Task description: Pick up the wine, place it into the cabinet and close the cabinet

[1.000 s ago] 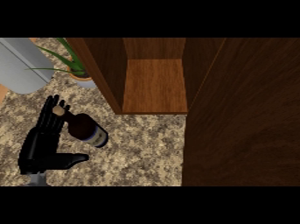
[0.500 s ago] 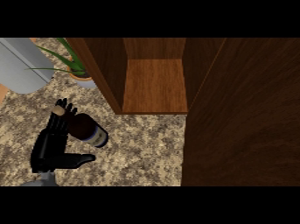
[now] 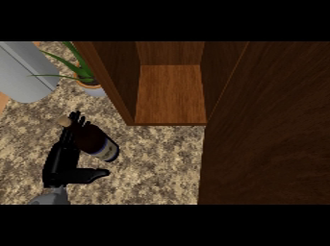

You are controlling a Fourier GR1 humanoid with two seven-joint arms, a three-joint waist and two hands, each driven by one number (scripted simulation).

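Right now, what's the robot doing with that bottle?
The robot's left hand is up against the wine bottle on the speckled counter, with its fingers stretched along the bottle's left side and the thumb sticking out below it. The bottle is not in the cabinet yet. The cabinet stands open just up and to the right, with its big door swung out on the right. A potted plant sits behind, near a grey appliance. The right hand isn't showing.
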